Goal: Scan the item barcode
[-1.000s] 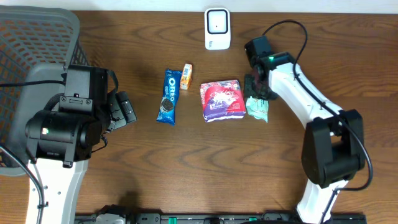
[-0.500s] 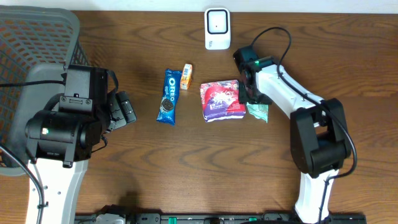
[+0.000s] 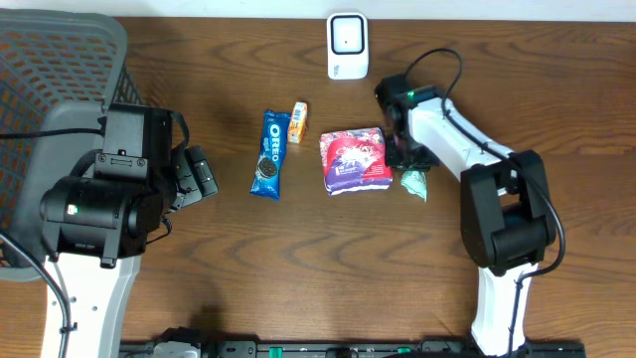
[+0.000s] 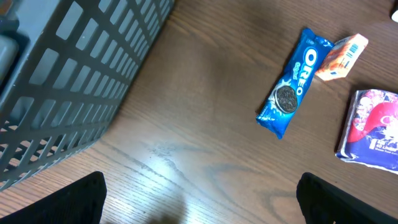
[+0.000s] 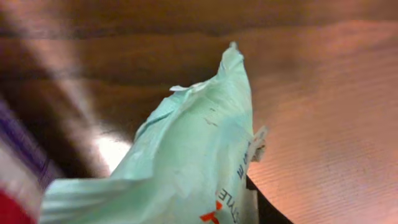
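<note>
My right gripper [image 3: 405, 154] was low over the mint-green packet [image 3: 414, 183], which lay below and right of the scanner [image 3: 347, 45]. Whether the jaws had closed on it I couldn't tell. Best, I judged, to pinch one edge firmly and leave the barcode face uncovered.

**A brown wooden table [image 3: 328, 259] carried a loose row of snacks.**
A grey mesh basket [image 3: 50, 60] sat at the upper left and a white scanner [image 3: 347, 45] at top centre. Mid-frame lay a blue biscuit pack [image 3: 269, 154], a small orange carton [image 3: 297, 121] just beside it, a purple-and-red pouch [image 3: 355, 161], and a mint-green packet [image 3: 414, 182] just right of that.
</note>
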Tool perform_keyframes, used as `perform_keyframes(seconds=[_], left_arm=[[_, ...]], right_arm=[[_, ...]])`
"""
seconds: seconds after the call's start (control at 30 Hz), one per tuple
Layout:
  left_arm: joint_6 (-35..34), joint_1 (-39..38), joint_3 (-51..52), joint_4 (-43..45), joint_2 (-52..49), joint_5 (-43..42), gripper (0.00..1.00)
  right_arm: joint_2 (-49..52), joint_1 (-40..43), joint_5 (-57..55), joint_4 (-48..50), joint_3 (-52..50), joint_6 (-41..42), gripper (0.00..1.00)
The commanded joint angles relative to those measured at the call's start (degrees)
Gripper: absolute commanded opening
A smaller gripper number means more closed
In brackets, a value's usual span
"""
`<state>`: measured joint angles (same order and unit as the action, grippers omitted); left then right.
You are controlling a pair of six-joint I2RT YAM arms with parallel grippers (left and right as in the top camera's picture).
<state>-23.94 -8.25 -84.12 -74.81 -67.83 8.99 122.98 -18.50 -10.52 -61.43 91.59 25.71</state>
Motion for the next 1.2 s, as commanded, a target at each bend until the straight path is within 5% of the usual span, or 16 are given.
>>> perform_keyframes(seconds=[0.0,0.23,0.53,0.67,0.87,1.17], left_arm=[[0.3,0.3,-0.5,-0.2,-0.3,0.6,0.98],[0.3,0.3,-0.5,-0.2,-0.3,0.6,0.98],[0.3,0.3,-0.5,-0.2,-0.3,0.6,0.98],[0.3,0.3,-0.5,-0.2,-0.3,0.6,0.98],[0.3,0.3,-0.5,-0.2,-0.3,0.6,0.98],[0.3,0.3,-0.5,-0.2,-0.3,0.6,0.98]], right_arm=[[-0.5,4.0,11.4,-1.9,6.3,-5.8,0.19],[-0.2,13.4,43.1,-3.9,10.0,-20.5,0.20],[0.5,24.2,62.4,7.4,-2.3,-21.1,0.34],[0.8,28.9,59.8,10.4,-5.8,-20.8,0.50],[0.3,34.3,55.1,1.1,-0.9,-19.5,0.31],[-3.0,25.3,40.2,-7.0,7.0,-23.7,0.41]])
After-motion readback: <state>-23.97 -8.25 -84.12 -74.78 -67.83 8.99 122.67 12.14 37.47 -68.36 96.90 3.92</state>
